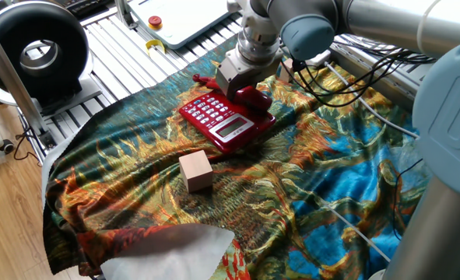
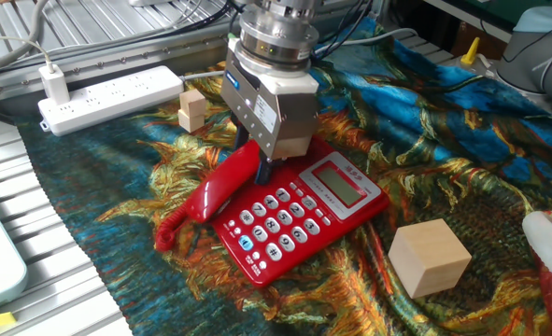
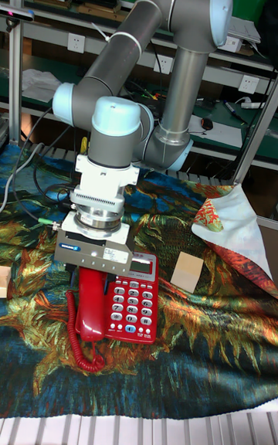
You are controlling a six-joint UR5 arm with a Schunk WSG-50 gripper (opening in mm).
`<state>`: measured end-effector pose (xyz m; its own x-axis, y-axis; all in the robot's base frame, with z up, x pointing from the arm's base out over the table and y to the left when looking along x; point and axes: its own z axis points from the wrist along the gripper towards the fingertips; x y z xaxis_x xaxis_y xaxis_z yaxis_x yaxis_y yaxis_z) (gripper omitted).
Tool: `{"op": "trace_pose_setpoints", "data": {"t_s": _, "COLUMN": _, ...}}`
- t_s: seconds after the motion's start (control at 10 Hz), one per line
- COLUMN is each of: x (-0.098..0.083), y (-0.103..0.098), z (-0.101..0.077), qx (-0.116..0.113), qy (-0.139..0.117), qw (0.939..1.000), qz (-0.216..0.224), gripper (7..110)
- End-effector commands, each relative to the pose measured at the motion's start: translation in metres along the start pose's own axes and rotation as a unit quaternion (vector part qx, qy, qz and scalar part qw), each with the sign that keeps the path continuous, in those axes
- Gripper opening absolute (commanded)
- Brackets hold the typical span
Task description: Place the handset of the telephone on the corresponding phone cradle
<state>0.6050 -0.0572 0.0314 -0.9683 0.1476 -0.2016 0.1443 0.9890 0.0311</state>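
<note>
The red telephone (image 2: 305, 217) with its keypad and grey display lies on the patterned cloth, also seen in the tall view (image 3: 133, 300) and in both fixed views (image 1: 220, 123). The glossy red handset (image 2: 216, 191) lies tilted along the base's left edge, its far end raised and its near end low by the coiled cord (image 2: 167, 230). My gripper (image 2: 255, 159) is shut on the handset's upper half, one finger on each side. The phone cradle is mostly hidden under the handset (image 3: 93, 307). My gripper (image 3: 92, 273) points straight down.
A tan wooden cube (image 2: 429, 258) sits on the cloth in front of the phone's right side. Two small wooden blocks (image 2: 192, 109) and a white power strip (image 2: 107, 91) lie behind the gripper. Cables run along the far edge.
</note>
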Motion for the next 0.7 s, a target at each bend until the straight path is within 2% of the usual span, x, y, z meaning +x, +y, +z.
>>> {"op": "trace_pose_setpoints", "data": {"t_s": 0.0, "x": 0.0004, "y": 0.0081, "z": -0.0011, "qx": -0.012, "qy": 0.0, "qw": 0.9997, "qz": 0.021, "gripper": 66}}
{"op": "trace_pose_setpoints", "data": {"t_s": 0.2, "x": 0.0037, "y": 0.0052, "z": -0.0026, "qx": 0.004, "qy": 0.008, "qw": 0.9985, "qz": 0.054, "gripper": 66}}
{"op": "trace_pose_setpoints", "data": {"t_s": 0.3, "x": 0.0045, "y": 0.0056, "z": -0.004, "qx": 0.008, "qy": 0.011, "qw": 0.9978, "qz": 0.065, "gripper": 7}}
{"op": "trace_pose_setpoints", "data": {"t_s": 0.6, "x": 0.0038, "y": 0.0046, "z": -0.0031, "qx": 0.007, "qy": 0.008, "qw": 0.9978, "qz": 0.065, "gripper": 7}}
